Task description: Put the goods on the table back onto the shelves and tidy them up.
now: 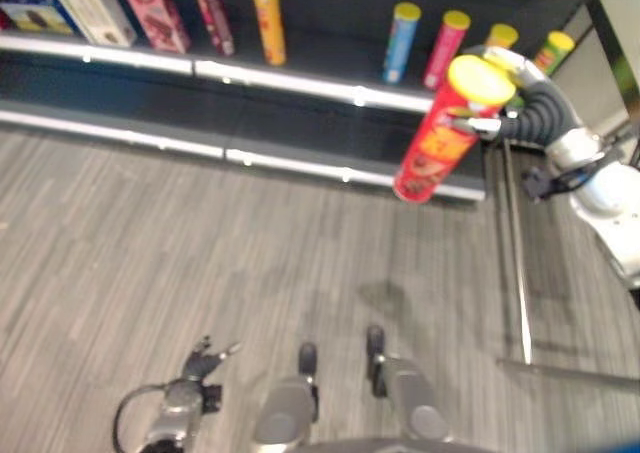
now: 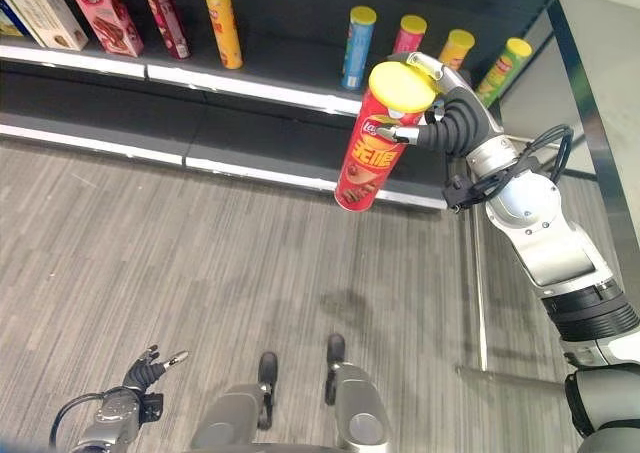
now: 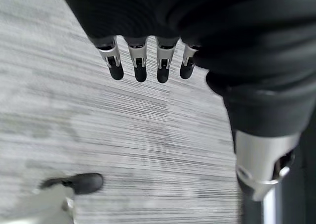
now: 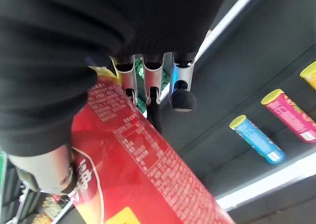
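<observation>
red can (image 2: 375,138) gripped near its yellow lid by right hand (image 2: 450,118), hanging tilted in front of shelf (image 2: 250,85) at 1 o'clock. best straightened upright, then eased into the row beside blue can (image 2: 358,48). left hand (image 2: 148,370) low at 7 o'clock, fingers relaxed.

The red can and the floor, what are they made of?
The red can, held in the right hand, looks like glossy printed cardboard with a yellow plastic lid; light glints on its side. The floor looks like grey wood-look vinyl or laminate, matte with fine streaks, though I can't be sure.
</observation>
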Robot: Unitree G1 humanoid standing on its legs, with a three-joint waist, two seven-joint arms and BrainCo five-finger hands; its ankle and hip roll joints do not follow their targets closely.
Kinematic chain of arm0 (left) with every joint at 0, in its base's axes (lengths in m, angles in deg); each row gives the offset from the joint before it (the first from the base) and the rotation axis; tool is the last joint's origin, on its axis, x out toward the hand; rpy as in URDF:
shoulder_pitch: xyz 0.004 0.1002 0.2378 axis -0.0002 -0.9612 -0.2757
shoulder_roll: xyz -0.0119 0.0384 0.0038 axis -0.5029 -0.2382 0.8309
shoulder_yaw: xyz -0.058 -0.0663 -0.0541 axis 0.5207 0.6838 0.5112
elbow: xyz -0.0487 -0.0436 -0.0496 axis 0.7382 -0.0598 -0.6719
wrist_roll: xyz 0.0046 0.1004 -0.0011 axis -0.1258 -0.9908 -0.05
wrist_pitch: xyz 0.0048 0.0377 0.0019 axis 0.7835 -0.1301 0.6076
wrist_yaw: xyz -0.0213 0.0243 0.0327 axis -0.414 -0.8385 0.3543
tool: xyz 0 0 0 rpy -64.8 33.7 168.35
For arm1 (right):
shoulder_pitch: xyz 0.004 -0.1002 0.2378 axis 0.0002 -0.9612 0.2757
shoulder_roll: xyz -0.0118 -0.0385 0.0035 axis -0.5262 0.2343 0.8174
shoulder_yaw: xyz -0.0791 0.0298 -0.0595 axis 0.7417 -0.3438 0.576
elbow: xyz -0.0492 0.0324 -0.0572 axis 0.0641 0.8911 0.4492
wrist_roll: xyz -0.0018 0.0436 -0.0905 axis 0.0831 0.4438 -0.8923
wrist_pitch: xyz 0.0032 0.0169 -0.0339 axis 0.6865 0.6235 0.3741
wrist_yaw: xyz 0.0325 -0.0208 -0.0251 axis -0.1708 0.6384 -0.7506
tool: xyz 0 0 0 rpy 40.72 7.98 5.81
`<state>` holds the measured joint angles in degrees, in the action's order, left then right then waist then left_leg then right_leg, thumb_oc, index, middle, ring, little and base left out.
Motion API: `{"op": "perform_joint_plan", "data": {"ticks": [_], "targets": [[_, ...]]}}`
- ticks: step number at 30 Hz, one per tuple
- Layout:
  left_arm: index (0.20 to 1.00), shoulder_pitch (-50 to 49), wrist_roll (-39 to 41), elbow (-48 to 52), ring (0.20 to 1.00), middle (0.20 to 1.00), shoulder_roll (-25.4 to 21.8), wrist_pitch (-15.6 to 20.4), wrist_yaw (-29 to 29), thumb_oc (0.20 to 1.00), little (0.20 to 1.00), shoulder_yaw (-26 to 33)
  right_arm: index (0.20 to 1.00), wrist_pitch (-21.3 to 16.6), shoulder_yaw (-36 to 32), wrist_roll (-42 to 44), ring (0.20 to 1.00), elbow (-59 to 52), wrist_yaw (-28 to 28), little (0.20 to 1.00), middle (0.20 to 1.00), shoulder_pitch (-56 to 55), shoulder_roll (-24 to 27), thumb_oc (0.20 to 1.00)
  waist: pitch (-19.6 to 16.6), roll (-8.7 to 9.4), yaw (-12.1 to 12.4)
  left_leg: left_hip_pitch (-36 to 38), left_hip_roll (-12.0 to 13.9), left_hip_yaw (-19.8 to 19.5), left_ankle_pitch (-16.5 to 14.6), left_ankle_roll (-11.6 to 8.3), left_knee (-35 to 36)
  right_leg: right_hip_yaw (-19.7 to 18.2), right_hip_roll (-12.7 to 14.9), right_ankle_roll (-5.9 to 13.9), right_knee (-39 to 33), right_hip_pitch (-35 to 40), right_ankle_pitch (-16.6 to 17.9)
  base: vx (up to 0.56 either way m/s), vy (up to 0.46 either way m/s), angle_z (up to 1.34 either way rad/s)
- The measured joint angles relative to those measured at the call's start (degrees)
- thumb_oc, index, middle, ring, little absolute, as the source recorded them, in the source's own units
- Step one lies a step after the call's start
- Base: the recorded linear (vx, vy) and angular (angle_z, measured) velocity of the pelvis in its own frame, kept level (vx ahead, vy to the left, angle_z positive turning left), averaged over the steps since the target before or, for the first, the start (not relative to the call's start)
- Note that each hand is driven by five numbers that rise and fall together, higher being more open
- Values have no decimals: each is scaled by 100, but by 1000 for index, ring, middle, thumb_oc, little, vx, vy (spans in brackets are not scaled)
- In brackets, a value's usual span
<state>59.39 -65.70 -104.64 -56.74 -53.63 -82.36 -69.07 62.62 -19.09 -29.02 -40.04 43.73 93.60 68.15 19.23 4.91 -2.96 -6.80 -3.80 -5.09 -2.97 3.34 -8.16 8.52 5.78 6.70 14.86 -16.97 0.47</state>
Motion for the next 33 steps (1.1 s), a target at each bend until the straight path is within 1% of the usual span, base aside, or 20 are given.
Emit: {"op": "perform_joint_plan", "data": {"ticks": [1, 2, 4, 7, 10, 11, 12, 14, 15, 17, 19, 20, 21, 22, 24, 26, 29, 30, 31, 33], "targets": [[1000, 15, 1, 34, 1000, 1000, 45, -11, -14, 1000, 1000, -37, 200, 10, 2, 61, 200, 138, 0, 200, 200, 55, 6, 200, 20, -58, 40, 6, 67, -82, 64, -207, 49, 97, -71, 3, -237, 82, 86, 494, -31, 29], [1000, 38, 2, 13, 1000, 1000, 41, -20, -14, 1000, 1000, -51, 200, 28, 55, 62, 200, 262, 6, 200, 200, 171, 15, 200, 117, 8, 85, -71, -6, -58, -119, -341, -363, 194, -27, -176, -151, 79, -5, 612, -59, 22], [1000, 2, 0, -28, 1000, 1000, 70, -41, -40, 1000, 1000, -178, 200, 47, 141, 64, 200, 290, 4, 200, 200, 187, 270, 200, 194, -139, 50, 25, 74, -174, -334, -352, -332, 509, -62, -328, 32, 169, -147, 319, -67, 55], [1000, 21, -12, 14, 1000, 1000, 79, -33, -58, 1000, 1000, -189, 200, 35, 90, 62, 200, 421, 4, 200, 200, 189, 453, 200, 226, -92, 29, 118, 141, -539, -301, -444, -165, 825, -58, -613, 232, 281, -440, 435, -83, 72], [1000, 2, -68, -2, 1000, 1000, 83, -62, -123, 1000, 1000, -216, 200, 47, -36, 54, 200, 450, -10, 200, 200, -37, 440, 200, 248, -164, -27, 289, 183, -842, -351, -598, -337, 1150, -13, -890, 412, 564, -598, 299, -10, 70], [1000, -4, -69, 12, 1000, 1000, 65, -61, -132, 1000, 1000, -213, 200, 42, -69, 51, 200, 453, -16, 200, 200, -17, 435, 200, 259, -213, 20, 234, 164, -839, -330, -731, -533, 1166, -31, -869, 358, 667, -785, 468, -4, 67], [1000, 5, -69, 67, 1000, 1000, 70, -68, -143, 1000, 1000, -205, 200, 52, -104, 47, 200, 478, -15, 200, 200, -13, 455, 200, 302, -275, 9, -65, 119, -825, -466, -969, -1226, 1211, -74, -889, 263, 798, -922, 321, -31, 40], [1000, -159, -66, 134, 1000, 1000, 86, -73, -139, 1000, 1000, -154, 200, 31, -83, 44, 200, 521, -35, 200, 200, 46, 401, 200, 303, -385, 256, -548, 119, -559, -357, -1370, -2630, 1107, -210, -1049, 116, 1091, -952, 368, -65, -7], [1000, -181, -66, 101, 1000, 1000, 102, -76, -127, 1000, 1000, -145, 200, 14, -85, 44, 200, 583, -32, 200, 200, 82, 398, 200, 323, -437, 342, -685, 160, -482, -256, -1430, -3035, 981, -321, -1098, 30, 1195, -998, 311, -53, -34], [1000, -316, -59, 54, 1000, 1000, 88, -120, -124, 1000, 1000, -157, 200, 49, -83, 42, 200, 697, -19, 200, 200, 103, 381, 200, 315, -472, 390, -865, 288, -306, -89, -1326, -3631, 965, -395, -1162, -92, 1410, -850, 302, -1, -24], [1000, -396, -47, 71, 1000, 1000, 91, -128, -132, 1000, 1000, -166, 200, 71, -78, 41, 200, 706, 7, 200, 200, 143, 371, 200, 317, -428, 372, -995, 389, -151, -94, -1132, -3765, 880, -433, -1272, -226, 1522, -1003, 376, 80, -11], [1000, -392, -35, 57, 1000, 1000, 77, -141, -130, 1000, 1000, -157, 200, 88, -60, 41, 200, 743, 21, 200, 200, 208, 353, 200, 360, -325, 361, -990, 591, 80, -281, -865, -3242, 802, -434, -1294, -341, 1574, -940, 418, 178, -16], [1000, -363, -20, 64, 1000, 1000, 85, -146, -136, 1000, 1000, -159, 200, 94, -69, 40, 200, 817, 33, 200, 200, 234, 298, 200, 383, -258, 381, -1008, 768, 111, -331, -912, -2436, 705, -433, -1125, -520, 1698, -871, 418, 176, -19], [1000, -343, -20, 66, 1000, 1000, 93, -152, -140, 1000, 1000, -162, 200, 118, -66, 43, 200, 868, 39, 200, 200, 230, 262, 200, 381, -241, 391, -972, 809, 110, -295, -956, -1802, 714, -428, -1120, -626, 1774, -803, 503, 232, -19], [1000, -354, -22, 90, 1000, 1000, 91, -145, -146, 1000, 1000, -161, 200, 150, -10, 35, 200, 1197, 75, 200, 200, 188, 108, 200, 355, -324, 448, -924, 932, -23, 69, -1126, 18, 605, -486, -863, -1096, 2262, -801, 576, 266, -18], [1000, -330, -25, 91, 1000, 1000, 91, -143, -138, 1000, 1000, -175, 200, 157, 16, 15, 200, 1335, 110, 200, 200, 199, 123, 200, 308, -467, 557, -1004, 877, -255, 307, -1219, 759, 438, -537, -729, -1248, 2444, -845, 520, 295, -47], [1000, -584, -65, -1, 1000, 1000, 109, -140, -130, 1000, 1000, -174, 200, 178, 32, -177, 200, 1346, 195, 200, 200, 133, 112, 200, 137, -758, 638, -1099, 717, -364, 610, -989, 477, -24, -509, -426, -1405, 2878, -1039, 498, 375, -95], [1000, -681, -66, -26, 1000, 1000, 121, -145, -125, 1000, 1000, -162, 200, 179, 22, -197, 200, 1359, 233, 200, 200, 122, 82, 200, 47, -808, 634, -1040, 613, -376, 1080, -835, 277, -207, -394, -261, -1363, 2986, -1181, 459, 382, -105], [1000, -720, -67, -57, 1000, 1000, 75, -140, -111, 1000, 1000, -158, 200, 181, -1, -225, 200, 1361, 281, 200, 200, 94, 12, 200, 32, -674, 632, -967, 404, -168, 1172, -553, 90, -337, -111, -151, -1238, 3034, -1305, 397, 341, -75], [1000, -590, -94, -15, 1000, 1000, 25, -99, -75, 1000, 1000, -152, 200, 208, -16, -313, 200, 1354, 293, 200, 200, 91, -81, 200, -85, -482, 630, -886, 105, 195, 1008, -263, -13, -555, 396, -50, -769, 2843, -1344, 287, 290, -58]]}}
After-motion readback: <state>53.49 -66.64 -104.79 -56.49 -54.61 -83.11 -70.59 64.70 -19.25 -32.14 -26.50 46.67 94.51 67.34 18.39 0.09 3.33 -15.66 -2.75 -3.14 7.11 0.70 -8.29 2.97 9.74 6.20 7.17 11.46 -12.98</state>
